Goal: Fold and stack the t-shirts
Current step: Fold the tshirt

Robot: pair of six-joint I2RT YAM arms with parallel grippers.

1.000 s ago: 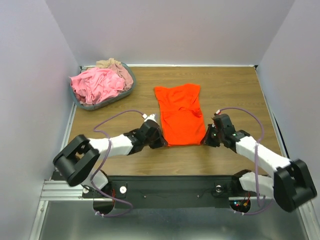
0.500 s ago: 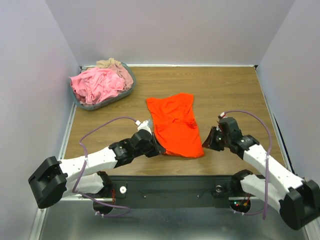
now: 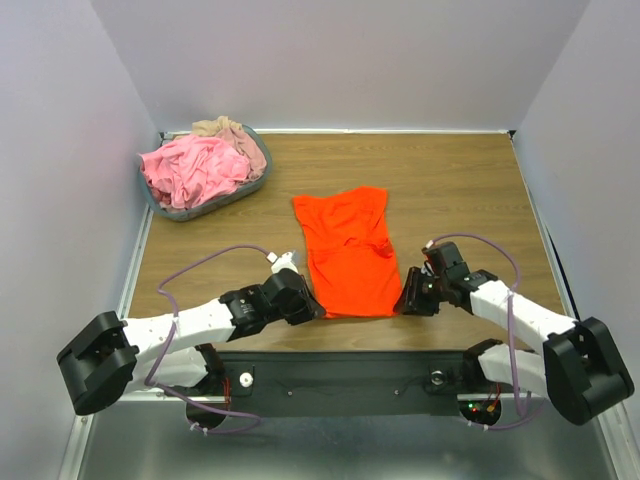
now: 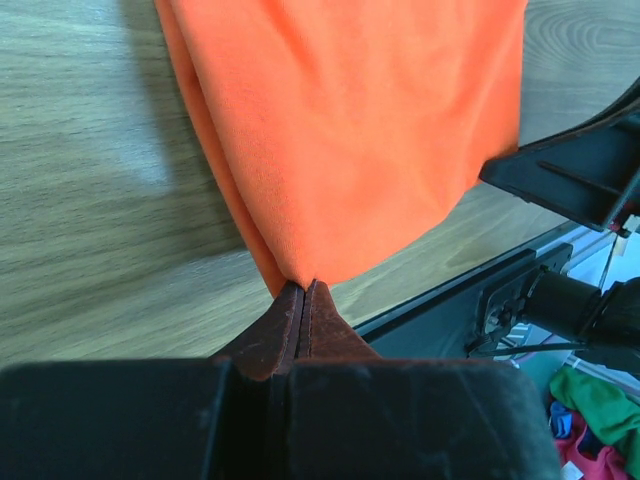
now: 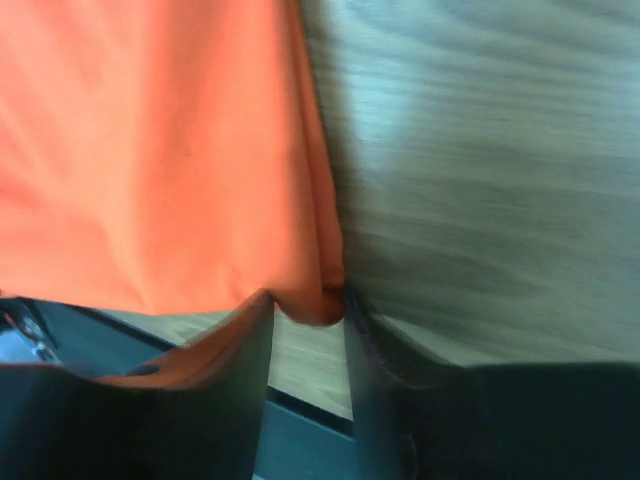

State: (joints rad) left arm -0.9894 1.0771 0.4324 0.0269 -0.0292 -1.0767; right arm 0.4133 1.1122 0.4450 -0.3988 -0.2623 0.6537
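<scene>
The orange-red t-shirt (image 3: 347,250) is being presented lengthwise on the tabletop (image 3: 460,180), with its hem lying a little short of the near edge. One hem corner is being pinched by the tightly closed left claw (image 4: 305,290). The other corner is being straddled by the right claw (image 5: 308,302), whose jaws are standing slightly parted, so a firm grip cannot be told. If only one corner is being held, the cloth is likely to be skewed or bunched in folding, or the hem dragged off the edge. Bare wood is being offered beyond the collar and rightward. The basket (image 3: 200,212) holding pink t-shirts (image 3: 190,165) is sitting well apart, far left.
</scene>
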